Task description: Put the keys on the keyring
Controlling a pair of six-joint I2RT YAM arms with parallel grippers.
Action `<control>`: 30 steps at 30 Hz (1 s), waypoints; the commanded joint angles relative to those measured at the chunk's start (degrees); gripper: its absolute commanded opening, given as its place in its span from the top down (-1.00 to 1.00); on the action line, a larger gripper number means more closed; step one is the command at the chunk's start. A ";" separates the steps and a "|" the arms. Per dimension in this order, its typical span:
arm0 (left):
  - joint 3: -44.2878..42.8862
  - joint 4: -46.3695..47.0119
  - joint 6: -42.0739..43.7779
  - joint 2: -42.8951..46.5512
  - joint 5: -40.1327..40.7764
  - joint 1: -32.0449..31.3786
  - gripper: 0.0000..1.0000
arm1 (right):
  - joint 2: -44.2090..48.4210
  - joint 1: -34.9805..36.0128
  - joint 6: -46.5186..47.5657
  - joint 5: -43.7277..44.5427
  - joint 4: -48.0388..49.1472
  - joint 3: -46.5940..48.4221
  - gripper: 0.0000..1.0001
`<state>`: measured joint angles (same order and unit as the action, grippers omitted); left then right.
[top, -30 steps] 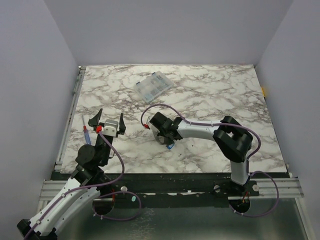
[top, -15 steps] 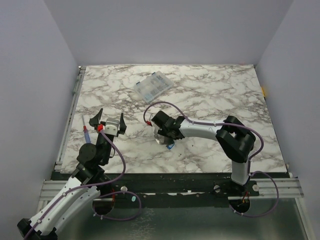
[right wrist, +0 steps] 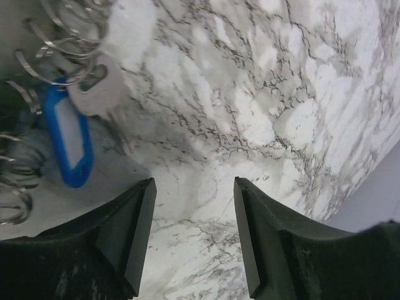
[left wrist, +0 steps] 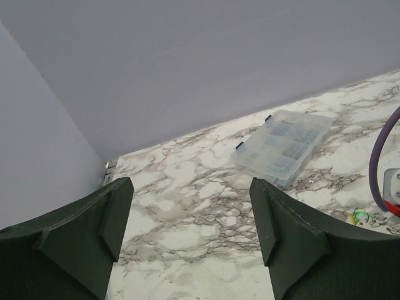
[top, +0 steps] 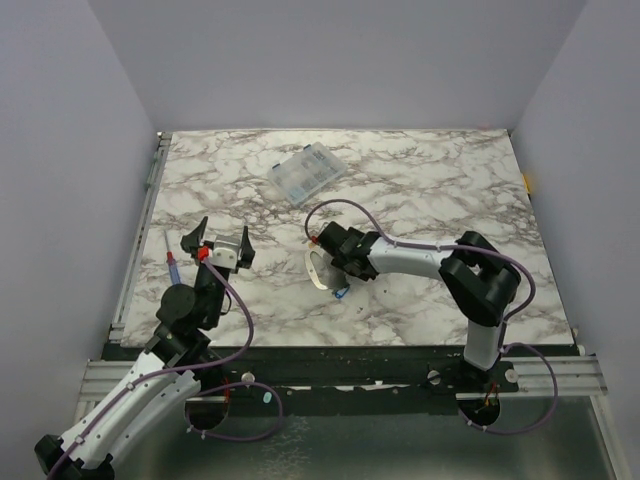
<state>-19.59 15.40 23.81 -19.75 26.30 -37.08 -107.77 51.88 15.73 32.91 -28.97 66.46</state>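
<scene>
Surface (top: 430, 190) in white-and-grey marble pattern, pale walls on three sides; both arms reach over its near half.

Left pincer (top: 218, 240) hangs above the near-left part, jaws spread wide, nothing between them; its wrist view shows only marble and the far wall in the gap. Red-and-blue screwdriver (top: 172, 262) lies just left of that arm, near the surface's left edge. Clear compartment box (top: 307, 172) sits well beyond, toward the far middle; blue clasps show on it from the left wrist.

Right pincer (right wrist: 194, 240) is low over the near middle of the surface; jaws stand apart, holding nothing, marble showing between them.

Keyring (top: 317, 271), a pale oval loop, lies on the surface at the right pincer's tip; touching or just beside, cannot tell from overhead. Keys (top: 341, 293) lie at the loop's near-right side; overhead only a blue speck shows.

From the right wrist: blue plastic head (right wrist: 67, 140) and grey metal key (right wrist: 97, 94) lie together just past the finger on the left of that view, thin wire rings (right wrist: 59, 34) at their top ends; whether those rings sit on the pale loop cannot be told.

Small green-and-yellow item (left wrist: 359, 217) lies by the right arm's purple cable (left wrist: 375, 156) in the left wrist view; too small to identify.
</scene>
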 commanded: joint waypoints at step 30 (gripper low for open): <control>-16.25 -14.01 -31.80 -22.38 -9.23 0.50 -0.98 | 51.09 -8.18 -23.76 0.06 33.84 -15.65 -1.00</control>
<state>-29.06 10.37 -0.32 -38.11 21.39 -37.06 -62.02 43.77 -1.74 34.92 -2.13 52.86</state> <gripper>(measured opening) 0.989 0.997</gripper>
